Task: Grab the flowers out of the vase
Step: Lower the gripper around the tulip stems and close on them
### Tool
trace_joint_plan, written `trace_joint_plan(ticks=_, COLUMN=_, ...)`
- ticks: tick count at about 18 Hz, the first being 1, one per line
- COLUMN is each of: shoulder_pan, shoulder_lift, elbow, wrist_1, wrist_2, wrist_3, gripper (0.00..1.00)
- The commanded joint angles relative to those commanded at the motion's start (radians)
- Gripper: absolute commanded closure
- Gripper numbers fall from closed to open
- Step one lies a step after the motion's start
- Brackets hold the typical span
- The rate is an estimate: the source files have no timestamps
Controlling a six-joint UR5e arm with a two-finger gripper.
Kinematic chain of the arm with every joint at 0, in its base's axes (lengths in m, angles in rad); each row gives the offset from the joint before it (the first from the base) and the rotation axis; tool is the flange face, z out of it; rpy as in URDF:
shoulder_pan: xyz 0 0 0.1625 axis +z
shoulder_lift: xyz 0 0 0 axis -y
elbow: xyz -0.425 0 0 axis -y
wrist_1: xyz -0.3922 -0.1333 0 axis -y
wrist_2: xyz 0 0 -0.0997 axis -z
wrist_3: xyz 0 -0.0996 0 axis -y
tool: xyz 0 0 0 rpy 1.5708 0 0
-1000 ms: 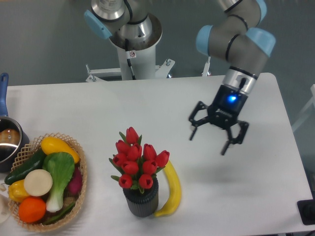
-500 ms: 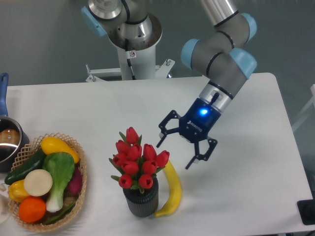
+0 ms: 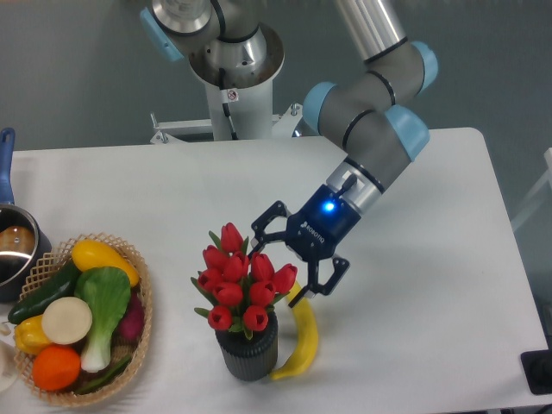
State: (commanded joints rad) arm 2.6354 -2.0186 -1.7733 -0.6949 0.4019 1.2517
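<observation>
The flowers [image 3: 239,279] are a bunch of red tulip buds with green leaves, standing upright in the vase [image 3: 247,348], a short dark ribbed cylinder near the table's front edge. My gripper [image 3: 278,270] is open and empty. It hangs just to the right of the buds, at their upper right side. One fingertip is near the top right buds, the other is over the banana. The stems are hidden inside the vase.
A yellow banana [image 3: 303,335] lies against the vase's right side, under my gripper. A wicker basket [image 3: 142,321] of vegetables and fruit stands at the front left. A metal pot with a blue handle [image 3: 12,244] is at the left edge.
My gripper has moved left and down across the table, from the right side to right beside the flowers. It has stayed open. The flowers and vase have not moved.
</observation>
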Motion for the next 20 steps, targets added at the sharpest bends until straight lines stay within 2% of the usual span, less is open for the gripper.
trace_joint_plan(ticks=3, shoulder_pan=-0.014, shoulder_lift=-0.026, elbow=0.025, wrist_1=0.0, wrist_2=0.002, wrist_3=0.0, gripper=0.0)
trace_joint_plan(ticks=9, shoulder_pan=-0.037, shoulder_lift=-0.031, elbow=0.026, wrist_1=0.0, wrist_2=-0.002, wrist_3=-0.002, gripper=0.0)
trace_joint_plan(ticks=10, shoulder_pan=-0.038, shoulder_lift=-0.028, elbow=0.023, wrist_1=0.0, wrist_2=-0.003, wrist_3=-0.008, gripper=0.06)
trace_joint_plan(ticks=11, shoulder_pan=-0.038, shoulder_lift=-0.022, elbow=0.019, wrist_1=0.0, wrist_2=-0.003, wrist_3=-0.011, gripper=0.16)
trace_joint_plan(ticks=15, shoulder_pan=-0.032, shoulder_lift=-0.017, elbow=0.023, wrist_1=0.0, wrist_2=-0.003, wrist_3=-0.009, gripper=0.81)
trace_joint_plan(ticks=16, shoulder_pan=-0.032, shoulder_lift=-0.009, elbow=0.025, wrist_1=0.0, wrist_2=0.0, wrist_3=-0.009, gripper=0.94)
trace_joint_plan(ticks=17, shoulder_pan=-0.031, shoulder_lift=-0.006, elbow=0.025, wrist_1=0.0, wrist_2=0.002, wrist_3=-0.009, gripper=1.0)
trace_joint_plan(ticks=20, shoulder_pan=-0.029, shoulder_lift=0.008, elbow=0.023, wrist_1=-0.002, wrist_2=0.005, wrist_3=-0.015, gripper=1.0)
